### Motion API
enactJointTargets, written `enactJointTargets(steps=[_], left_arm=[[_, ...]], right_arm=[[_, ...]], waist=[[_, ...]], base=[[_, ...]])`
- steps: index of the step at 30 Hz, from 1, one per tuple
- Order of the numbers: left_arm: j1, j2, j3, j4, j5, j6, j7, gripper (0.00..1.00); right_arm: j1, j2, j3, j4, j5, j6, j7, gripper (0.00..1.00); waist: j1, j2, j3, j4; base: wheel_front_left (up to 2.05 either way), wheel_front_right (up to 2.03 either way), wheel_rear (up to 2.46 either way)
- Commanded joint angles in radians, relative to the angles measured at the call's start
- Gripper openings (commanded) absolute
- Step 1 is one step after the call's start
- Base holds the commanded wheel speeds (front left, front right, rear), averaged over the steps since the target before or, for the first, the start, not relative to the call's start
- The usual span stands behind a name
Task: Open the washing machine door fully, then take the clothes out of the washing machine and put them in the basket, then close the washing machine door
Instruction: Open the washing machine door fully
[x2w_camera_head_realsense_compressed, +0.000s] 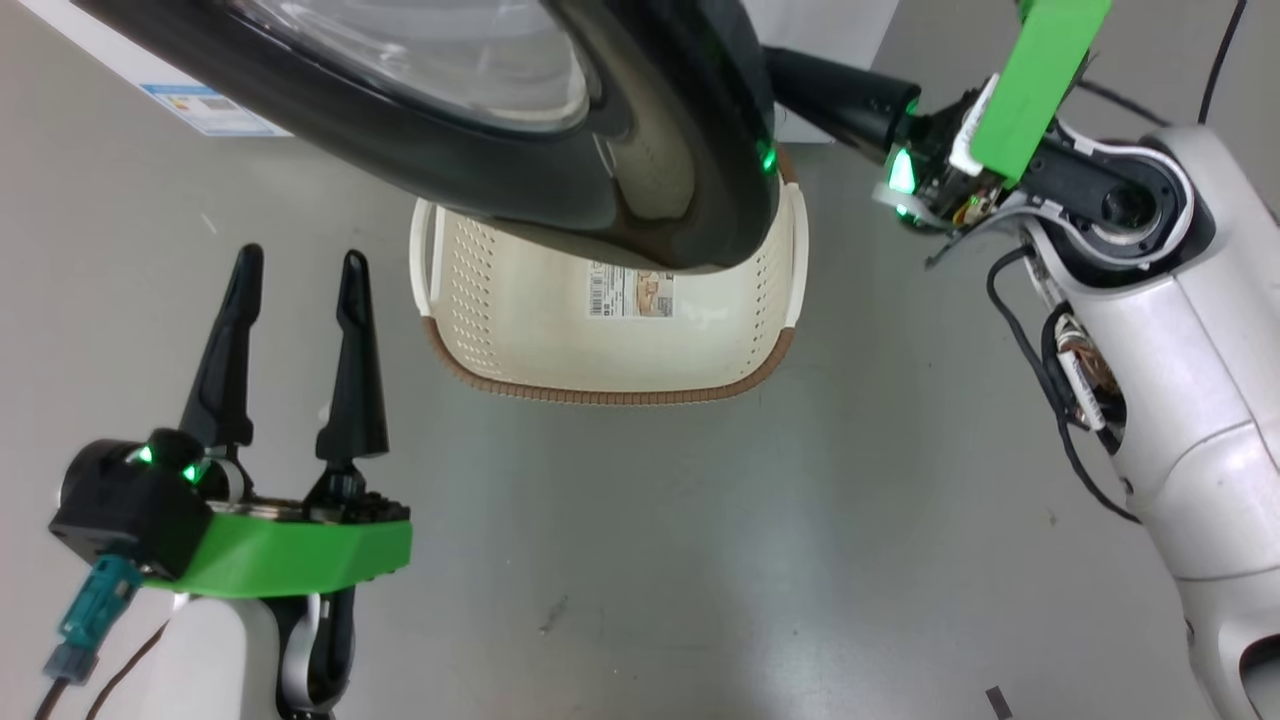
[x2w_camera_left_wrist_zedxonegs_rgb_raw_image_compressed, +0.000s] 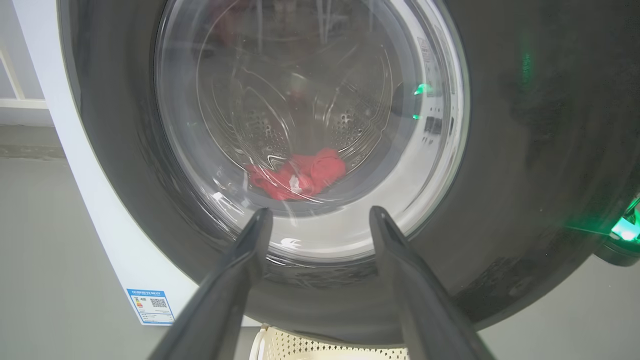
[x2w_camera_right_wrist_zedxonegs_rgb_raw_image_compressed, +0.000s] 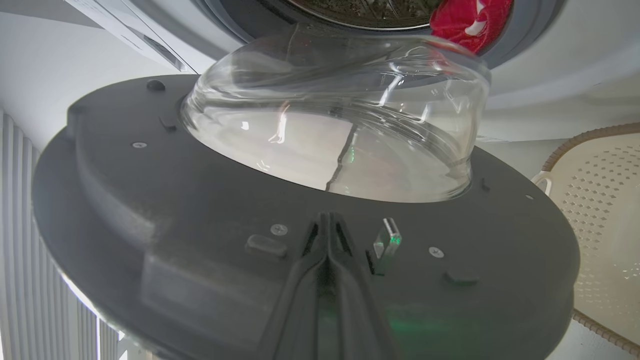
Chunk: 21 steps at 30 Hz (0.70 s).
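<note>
Here's the washing machine door (x2w_camera_right_wrist_zedxonegs_rgb_raw_image_compressed: 150, 210), partly open, a wide glossy black rim around a clear glass porthole (x2w_camera_right_wrist_zedxonegs_rgb_raw_image_compressed: 340, 135). In the right wrist view its matte grey inner face is towards us, and the glass bulges back at the drum mouth. From the left wrist view the door's outer face (x2w_camera_left_wrist_zedxonegs_rgb_raw_image_compressed: 525, 175) stands square on, and through the glass the clothes (x2w_camera_left_wrist_zedxonegs_rgb_raw_image_compressed: 300, 175) lie in a bright red heap with a fleck of white, low in the perforated drum. Another red fold (x2w_camera_right_wrist_zedxonegs_rgb_raw_image_compressed: 467, 22) shows at the gasket in the right wrist view. The right gripper (x2w_camera_right_wrist_zedxonegs_rgb_raw_image_compressed: 327, 220) has its fingers pressed tight together, tips against the door's inner face just beside a small clear tab (x2w_camera_right_wrist_zedxonegs_rgb_raw_image_compressed: 387, 245) lit green. In the head view the door (x2w_camera_head_realsense_compressed: 700, 150) hangs over the far part of the basket (x2w_camera_head_realsense_compressed: 600, 390). The basket is cream with a brown rim, its long side across the view, and a sticker (x2w_camera_head_realsense_compressed: 630, 293) shows inside. The white washing machine (x2w_camera_head_realsense_compressed: 115, 55) with its blue label (x2w_camera_head_realsense_compressed: 212, 110) sits at upper left. The left gripper (x2w_camera_head_realsense_compressed: 300, 258) hangs to the basket's left, fingers spread and holding nothing, with open grey floor (x2w_camera_head_realsense_compressed: 650, 550) between it and the basket's near rim.
</note>
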Motion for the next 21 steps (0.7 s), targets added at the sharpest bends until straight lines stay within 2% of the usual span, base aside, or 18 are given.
enactJointTargets(steps=[1, 21], left_arm=[[0.008, 0.023, 0.029, -0.017, -0.002, 0.006, -0.005, 1.00], [0.068, 0.023, 0.018, 0.034, -0.012, 0.035, -0.005, 1.00]], right_arm=[[0.030, 0.021, 0.009, -0.034, 0.008, 0.007, 0.009, 0.00], [0.203, 0.025, 0.021, -0.082, 0.052, 0.007, 0.057, 0.00]], waist=[[0.0000, -0.0001, -0.010, 0.003], [0.0000, -0.0001, -0.141, 0.048]], base=[[0.00, 0.00, 0.00], [0.00, 0.00, 0.00]])
